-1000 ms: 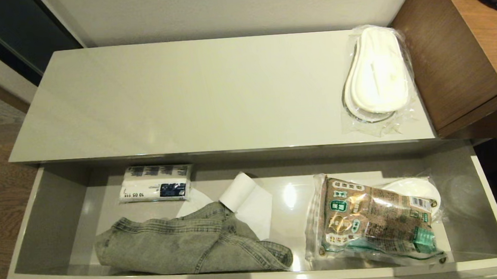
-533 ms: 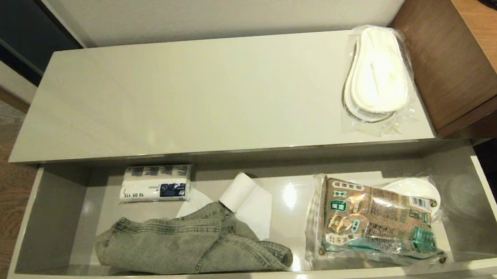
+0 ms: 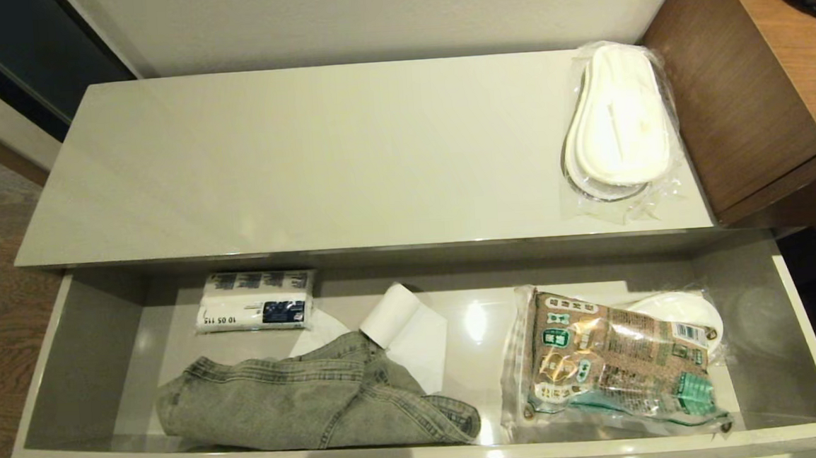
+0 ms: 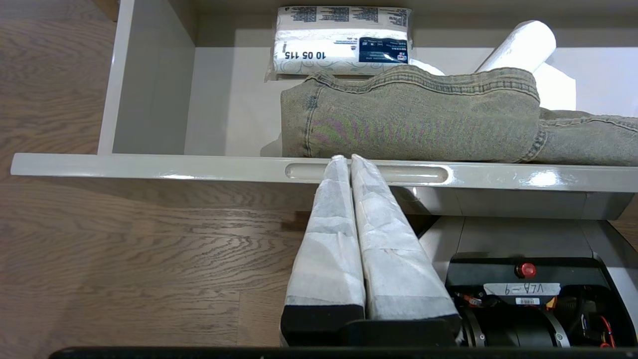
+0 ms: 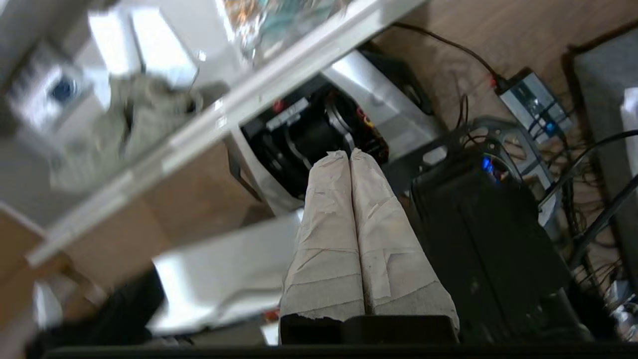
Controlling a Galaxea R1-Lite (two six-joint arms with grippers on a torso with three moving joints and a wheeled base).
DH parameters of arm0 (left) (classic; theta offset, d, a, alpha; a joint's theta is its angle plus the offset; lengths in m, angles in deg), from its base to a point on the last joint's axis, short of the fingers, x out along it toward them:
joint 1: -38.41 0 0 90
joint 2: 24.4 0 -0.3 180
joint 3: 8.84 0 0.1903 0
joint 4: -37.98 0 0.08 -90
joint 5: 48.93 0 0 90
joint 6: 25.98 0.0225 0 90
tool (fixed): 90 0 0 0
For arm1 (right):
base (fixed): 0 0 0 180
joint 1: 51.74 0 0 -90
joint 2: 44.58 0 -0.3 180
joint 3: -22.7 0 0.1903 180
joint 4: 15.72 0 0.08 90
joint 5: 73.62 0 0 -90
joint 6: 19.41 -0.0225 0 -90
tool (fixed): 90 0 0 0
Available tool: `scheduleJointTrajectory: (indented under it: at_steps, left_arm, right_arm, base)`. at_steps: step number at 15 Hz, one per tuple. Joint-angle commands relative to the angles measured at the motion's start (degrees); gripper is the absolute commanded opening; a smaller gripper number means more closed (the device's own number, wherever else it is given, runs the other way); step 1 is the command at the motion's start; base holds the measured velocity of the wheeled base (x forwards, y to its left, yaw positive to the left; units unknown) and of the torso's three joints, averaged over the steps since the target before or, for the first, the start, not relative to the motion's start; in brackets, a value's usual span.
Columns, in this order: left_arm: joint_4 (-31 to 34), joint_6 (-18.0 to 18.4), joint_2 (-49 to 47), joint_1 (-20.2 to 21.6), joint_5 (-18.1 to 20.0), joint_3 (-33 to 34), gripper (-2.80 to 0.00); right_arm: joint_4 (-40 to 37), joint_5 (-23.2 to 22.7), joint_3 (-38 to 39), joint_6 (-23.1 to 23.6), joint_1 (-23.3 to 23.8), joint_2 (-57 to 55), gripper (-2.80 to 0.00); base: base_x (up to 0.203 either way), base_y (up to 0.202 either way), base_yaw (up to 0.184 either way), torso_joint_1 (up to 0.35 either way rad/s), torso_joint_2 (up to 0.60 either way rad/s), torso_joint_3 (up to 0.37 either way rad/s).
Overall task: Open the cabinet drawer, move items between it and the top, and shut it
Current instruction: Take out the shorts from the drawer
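In front of me the cabinet drawer [image 3: 68, 349] stands pulled fully out, so the opening step looks done. The wrapped slippers [image 3: 618, 127] lie on the top [image 3: 305, 164] at its right end, close beside the brown wooden unit [image 3: 733, 96], which I judge to be one item already moved up. The jeans [image 3: 305, 402] are in the drawer, bunched against its front wall at left of middle, partly lying over the white paper roll [image 3: 392, 315], with a tissue pack [image 3: 256, 300] behind them and the printed packet [image 3: 615, 365] off to the right, resting on something white and round that I cannot identify. What seems left is whatever transfer remains for the jeans, and then pushing the drawer shut. Neither of my arms shows from the head. My left gripper [image 4: 347, 158] hangs low outside the drawer front, pointing at the recessed handle [image 4: 369, 173], its jaws pressed together and empty; whether the tips touch the handle I cannot tell. My right gripper [image 5: 346, 153] is also outside the drawer but above its level, angled down over my own base [image 5: 309, 124] and the floor cables, jaws closed on nothing.
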Motion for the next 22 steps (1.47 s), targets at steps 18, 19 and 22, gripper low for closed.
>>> scheduleJointTrajectory:
  at_steps: [18,19,22]
  left_arm:
    - [0.08,0.12,-0.06,0.02,0.01,0.0,-2.8]
    - [0.07,0.03,-0.06,0.02,0.05,0.0,-2.8]
    - [0.16,0.2,-0.06,0.02,-0.04,0.0,-2.8]
  right_arm:
    - [23.68,6.45,41.76,54.4,4.14,40.56,-2.8]
    - [24.58,6.35,43.74,54.49,4.06,40.44,-2.8]
    - [31.1,6.0,46.87,52.14,4.03,40.39,-2.8]
  base:
    - [0.0,0.0,0.0,0.0,0.0,0.0]
    - [0.0,0.0,0.0,0.0,0.0,0.0]
    - [0.0,0.0,0.0,0.0,0.0,0.0]
